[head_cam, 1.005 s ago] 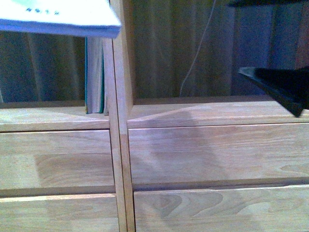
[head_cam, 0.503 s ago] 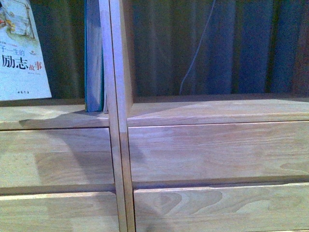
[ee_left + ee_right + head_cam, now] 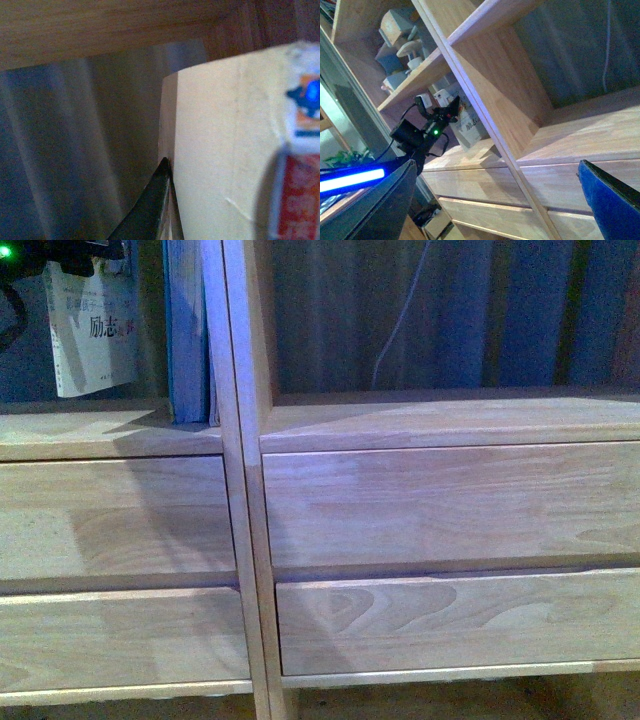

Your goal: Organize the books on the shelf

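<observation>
Half done: carries paperback [image 3: 92, 345] deeper into shelf [image 3: 243, 500] toward teal book [image 3: 187, 330], clamped in left gripper [image 3: 442, 111]; right gripper [image 3: 496, 167] spread, empty.

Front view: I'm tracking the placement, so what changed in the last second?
The white book, flat overhead before, turned upright and moved deeper into the left compartment, held by the left pincer. The right pincer left this view. The teal book stayed against the divider.
</observation>
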Controlling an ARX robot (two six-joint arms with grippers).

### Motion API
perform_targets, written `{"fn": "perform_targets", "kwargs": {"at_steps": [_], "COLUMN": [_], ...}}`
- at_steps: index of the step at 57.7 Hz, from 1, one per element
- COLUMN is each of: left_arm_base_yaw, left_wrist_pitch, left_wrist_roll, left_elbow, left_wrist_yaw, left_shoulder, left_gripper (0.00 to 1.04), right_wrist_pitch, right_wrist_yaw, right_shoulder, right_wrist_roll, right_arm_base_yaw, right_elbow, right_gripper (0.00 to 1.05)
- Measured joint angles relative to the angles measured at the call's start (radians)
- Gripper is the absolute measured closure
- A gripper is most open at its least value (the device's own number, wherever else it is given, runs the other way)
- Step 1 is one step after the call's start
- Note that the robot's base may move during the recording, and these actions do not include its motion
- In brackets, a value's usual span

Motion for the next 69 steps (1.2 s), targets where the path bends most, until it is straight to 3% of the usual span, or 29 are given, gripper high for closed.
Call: {"fn": "perform_targets", "kwargs": {"at_steps": [10,33,61,63,69], "left_arm_base_yaw": [0.0,0.0,0.0,0.0,0.0], "left_wrist_pitch": [0.009,-0.036,-0.035,-0.03,-0.002], "left_wrist_roll": [-0.006,-0.037,-0.045,-0.045,-0.061], "left_elbow": [0.051,0.122,-0.008,-0.023,-0.082], "left_wrist_yaw": [0.015,0.016,0.066,0.071,0.094], "left_shoulder": [0.062,0.144,0.141,0.137,0.112], "left_gripper": [0.88,0.88,0.09,0.06,0.07], "right_wrist_pitch": [0.014,-0.022,-0.053,-0.053,-0.056], "right_wrist_yaw": [-0.024,-0.014,0.01,0.011,0.011], "right_shoulder": [-0.027,-0.063,-0.093,-0.096,-0.106], "right_wrist_roll": [0.032,0.05,0.051,0.053,0.058], "right_arm_base_yaw": [-0.046,-0.033,0.009,0.011,0.017], "right_elbow": [-0.04,-0.061,-0.061,-0.061,-0.061], "right_gripper": [0.07,0.07,0.07,0.07,0.07]}}
